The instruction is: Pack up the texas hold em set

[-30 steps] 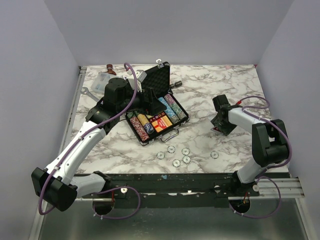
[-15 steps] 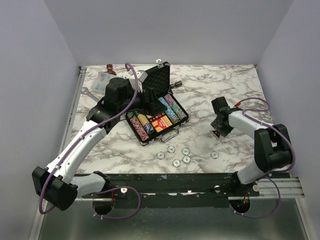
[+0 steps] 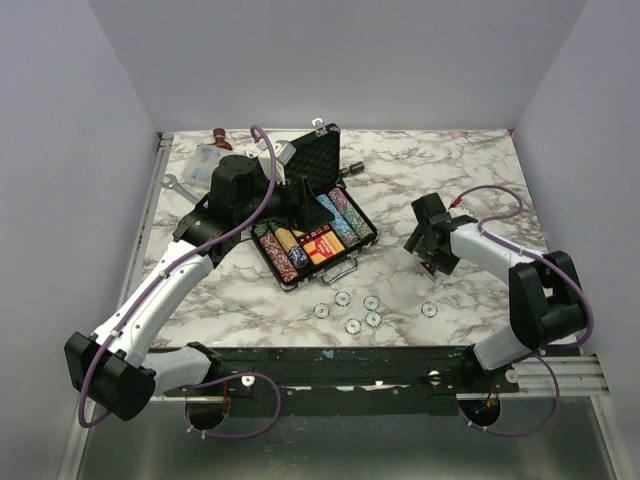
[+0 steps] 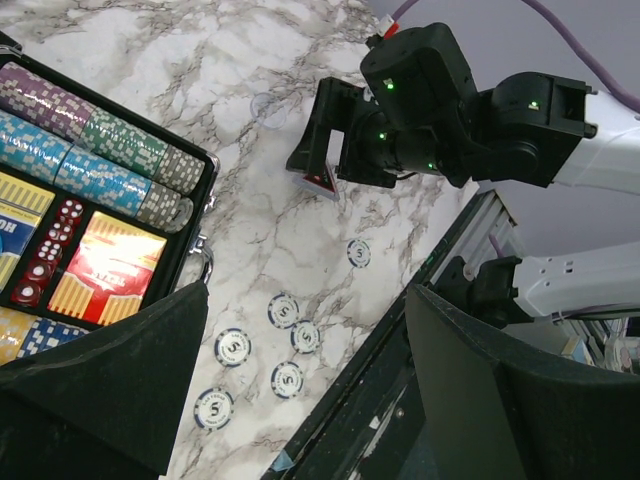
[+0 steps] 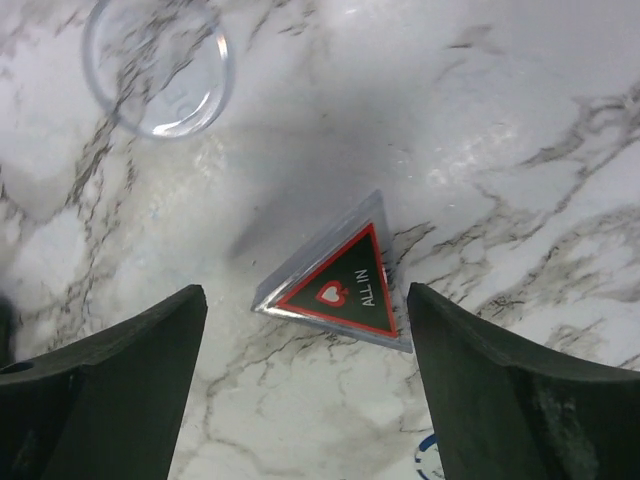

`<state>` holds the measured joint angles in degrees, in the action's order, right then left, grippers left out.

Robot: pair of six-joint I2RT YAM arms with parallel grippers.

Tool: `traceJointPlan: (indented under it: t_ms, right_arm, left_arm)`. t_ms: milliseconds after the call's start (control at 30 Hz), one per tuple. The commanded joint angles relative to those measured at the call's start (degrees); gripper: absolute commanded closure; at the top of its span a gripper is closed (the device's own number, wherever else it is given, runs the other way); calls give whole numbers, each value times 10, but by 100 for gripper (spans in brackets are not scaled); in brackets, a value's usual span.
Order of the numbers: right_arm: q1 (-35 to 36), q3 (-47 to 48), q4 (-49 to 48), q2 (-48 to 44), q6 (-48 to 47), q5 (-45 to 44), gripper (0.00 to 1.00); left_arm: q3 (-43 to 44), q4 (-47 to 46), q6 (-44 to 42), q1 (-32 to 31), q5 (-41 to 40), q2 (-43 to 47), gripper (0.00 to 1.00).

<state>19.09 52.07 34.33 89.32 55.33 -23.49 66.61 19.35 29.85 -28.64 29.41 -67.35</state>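
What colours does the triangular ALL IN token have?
The ALL IN token has a dark face with a red border; the right wrist view shows it best.

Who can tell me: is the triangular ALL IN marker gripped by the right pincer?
No, the marker lies on the table between the open fingers of the right pincer, touching neither.

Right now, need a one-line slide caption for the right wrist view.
Right gripper open above a clear triangular red-and-black ALL IN marker on the marble table, clear round disc beyond.
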Motion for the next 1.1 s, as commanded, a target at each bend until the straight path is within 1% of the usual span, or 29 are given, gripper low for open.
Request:
traceJointPlan:
  t_ms: [0, 67, 133, 233, 333, 533, 800, 1067]
  right_arm:
    - [5, -37, -71, -50, -137, 83, 11]
    - [5, -45, -79, -65, -154, 91, 4]
    - [5, -37, -66, -67, -155, 76, 0]
    - [5, -7, -37, -44, -177, 74, 0]
    - [5, 3, -23, -24, -181, 72, 0]
    - [5, 5, -16, 7, -156, 56, 3]
    - [5, 7, -19, 30, -160, 44, 4]
    - [4, 4, -29, 44, -164, 39, 16]
  left_arm:
    - [-5, -16, 3, -3, 21, 0, 21]
    - [-6, -18, 5, -4, 24, 0, 21]
    - [-8, -21, 8, -3, 27, -2, 21]
    - [-9, -24, 12, -4, 32, -2, 21]
    - [-11, -26, 13, -4, 33, -1, 21]
    - [-10, -26, 13, -4, 34, 3, 21]
    - [-9, -26, 13, -5, 36, 2, 21]
    - [-10, -26, 13, -5, 37, -1, 21]
